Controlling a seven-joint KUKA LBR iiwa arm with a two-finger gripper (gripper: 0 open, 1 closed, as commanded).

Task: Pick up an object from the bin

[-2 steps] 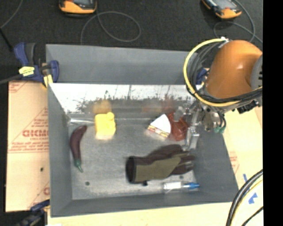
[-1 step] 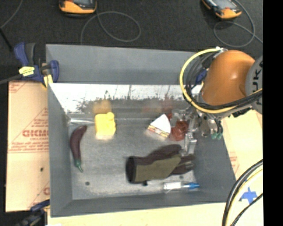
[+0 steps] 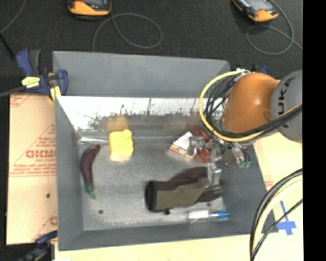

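Gripper (image 3: 216,178) low over right end of dark olive-brown limp cloth sock (image 3: 175,196), front right of grey metal bin (image 3: 122,209) | opening: can't tell from here | risk: soft cloth slips out, or drags clear blue-tipped plastic tube (image 3: 208,215) just beside

Surroundings noted: a dark, matt floor (image 3: 193,30) runs across the top of the view. Thin cables (image 3: 159,31) lie on it in loose loops. An orange-and-black device (image 3: 89,6) rests at the upper edge on the left, a second device (image 3: 256,9) on the right, well apart.
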